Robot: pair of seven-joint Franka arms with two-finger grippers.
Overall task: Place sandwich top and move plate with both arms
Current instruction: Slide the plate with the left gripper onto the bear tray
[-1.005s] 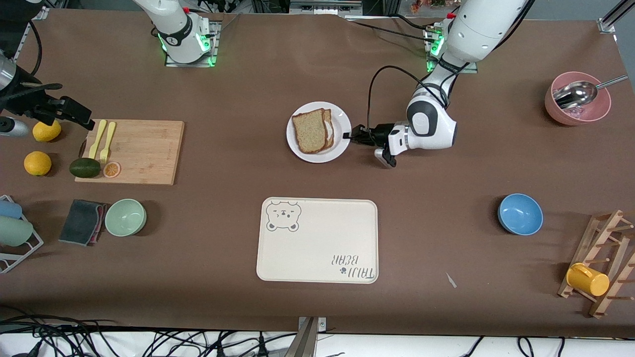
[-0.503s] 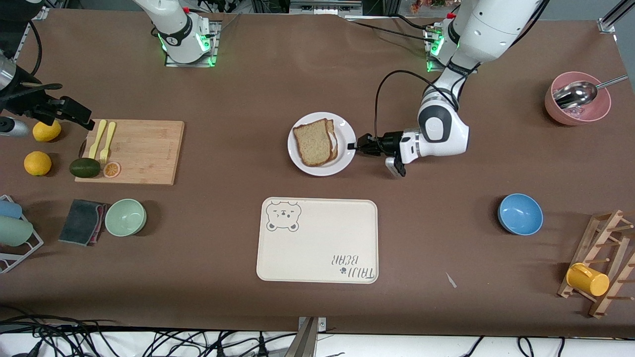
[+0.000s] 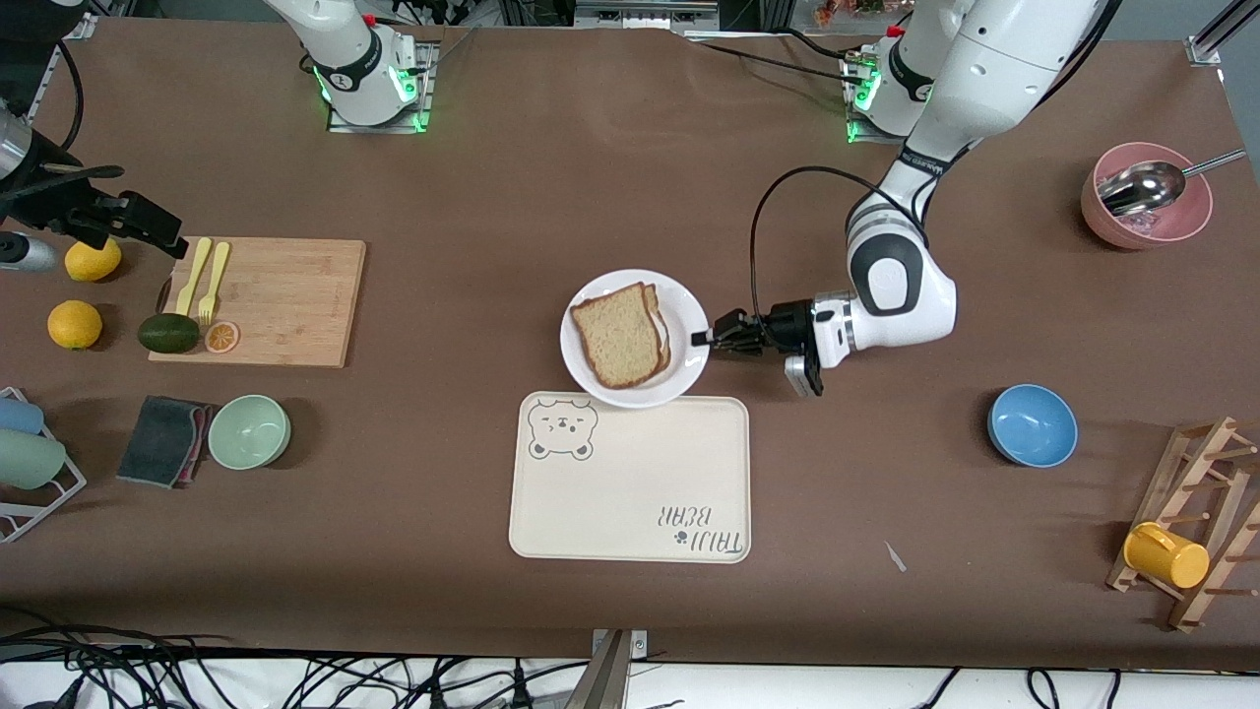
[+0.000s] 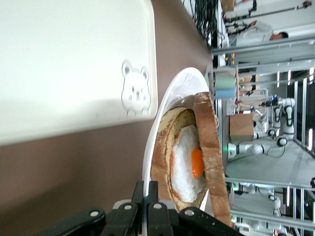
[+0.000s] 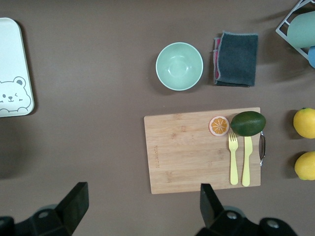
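The white plate (image 3: 679, 369) carries the sandwich: the plain brown sandwich top (image 3: 615, 335) lies on a slice with a fried egg (image 4: 196, 163). My left gripper (image 3: 701, 338) is shut on the plate's rim at the side toward the left arm's end. In the left wrist view its jaws (image 4: 147, 196) pinch the thin white rim (image 4: 162, 113), with the sandwich top (image 4: 209, 142) standing over the egg. The plate's rim reaches over the tray's edge. My right gripper (image 3: 148, 231) waits open over the table beside the cutting board, with nothing between its fingers (image 5: 143, 201).
The cream bear tray (image 3: 630, 492) lies just nearer the camera than the plate. A cutting board (image 3: 285, 295) with a fork, knife, avocado and orange slice, a green bowl (image 3: 249, 431) and a grey cloth (image 3: 162, 440) sit toward the right arm's end. A blue bowl (image 3: 1032, 424) and a pink bowl (image 3: 1147, 212) sit toward the left arm's end.
My left gripper has carried the plate with the sandwich toward the front camera, up to the tray's edge. The right arm has not moved.
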